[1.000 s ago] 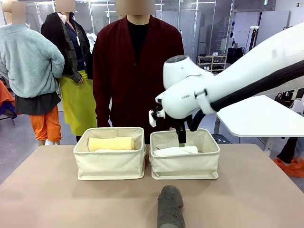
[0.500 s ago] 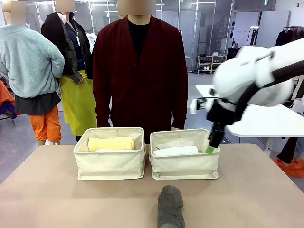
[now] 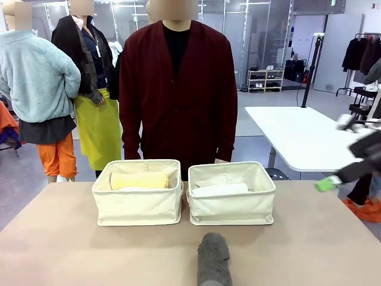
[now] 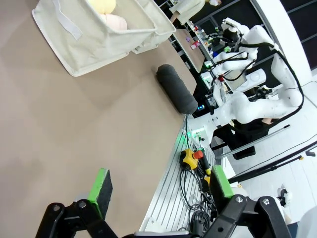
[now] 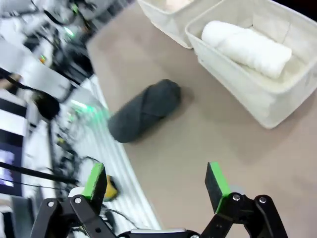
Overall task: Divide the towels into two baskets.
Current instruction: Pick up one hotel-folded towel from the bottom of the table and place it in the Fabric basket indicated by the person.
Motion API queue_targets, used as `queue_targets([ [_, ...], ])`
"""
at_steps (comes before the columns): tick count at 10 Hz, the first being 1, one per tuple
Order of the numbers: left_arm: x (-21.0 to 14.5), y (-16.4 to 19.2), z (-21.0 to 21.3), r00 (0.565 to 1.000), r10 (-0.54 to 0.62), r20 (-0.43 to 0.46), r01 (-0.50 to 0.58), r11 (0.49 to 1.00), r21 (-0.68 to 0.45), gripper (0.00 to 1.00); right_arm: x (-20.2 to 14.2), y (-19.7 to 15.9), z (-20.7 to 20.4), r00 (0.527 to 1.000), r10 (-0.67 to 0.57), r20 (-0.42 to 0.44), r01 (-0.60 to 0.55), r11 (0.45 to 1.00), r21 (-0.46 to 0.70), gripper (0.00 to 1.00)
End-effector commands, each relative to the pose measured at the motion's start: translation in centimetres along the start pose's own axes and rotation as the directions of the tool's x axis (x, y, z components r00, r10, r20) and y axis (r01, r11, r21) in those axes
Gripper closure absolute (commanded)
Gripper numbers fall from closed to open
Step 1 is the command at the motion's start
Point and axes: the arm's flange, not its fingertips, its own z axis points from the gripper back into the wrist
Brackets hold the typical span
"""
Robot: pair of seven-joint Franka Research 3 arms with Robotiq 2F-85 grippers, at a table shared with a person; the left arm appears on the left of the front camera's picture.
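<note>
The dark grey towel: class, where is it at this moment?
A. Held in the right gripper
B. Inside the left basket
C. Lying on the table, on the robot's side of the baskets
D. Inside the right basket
C: the dark grey towel lies on the table, outside the left basket and the right basket, and the right gripper is open with nothing between its fingers.

Beyond your tan table [image 3: 59, 238] you have a grey floor [image 3: 18, 179], a white table [image 3: 297, 134] at right, glass partitions [image 3: 244, 36], a shoe shelf [image 3: 265, 79] and a clothes rail [image 3: 362, 53] with dark garments.
</note>
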Motion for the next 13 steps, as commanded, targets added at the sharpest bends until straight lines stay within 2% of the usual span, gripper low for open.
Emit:
queue_targets([
  [1, -0.3, -0.4, 0.3, 1.0, -0.006, -0.011, 0.006, 1.0, 0.006, 0.0, -5.9, -2.5, 4.3, 0.975, -0.174, 0.139, 0.161, 0.982, 0.103, 0.0],
  [2, -0.3, -0.4, 0.3, 1.0, -0.006, -0.011, 0.006, 1.0, 0.006, 0.0, -8.4, -3.2, 5.4, 0.951, -0.252, 0.178, 0.233, 0.965, 0.122, 0.0],
  [5, -0.3, -0.4, 0.3, 1.0, -0.006, -0.011, 0.006, 1.0, 0.006, 0.0, -12.1, -4.5, 5.7, 0.897, -0.383, 0.222, 0.341, 0.917, 0.207, 0.0],
  [6, -0.3, -0.4, 0.3, 1.0, -0.006, -0.011, 0.006, 1.0, 0.006, 0.0, -11.9, -4.9, 5.0, 0.901, -0.385, 0.2, 0.341, 0.913, 0.225, 0.0],
  [7, -0.3, -0.4, 0.3, 1.0, -0.006, -0.011, 0.006, 1.0, 0.006, 0.0, -12.9, -4.5, 6.8, 0.909, -0.362, 0.205, 0.331, 0.928, 0.17, 0.0],
  [13, -0.3, -0.4, 0.3, 1.0, -0.006, -0.011, 0.006, 1.0, 0.006, 0.0, -12.9, -4.5, 6.8, 0.909, -0.362, 0.205, 0.331, 0.928, 0.17, 0.0],
])
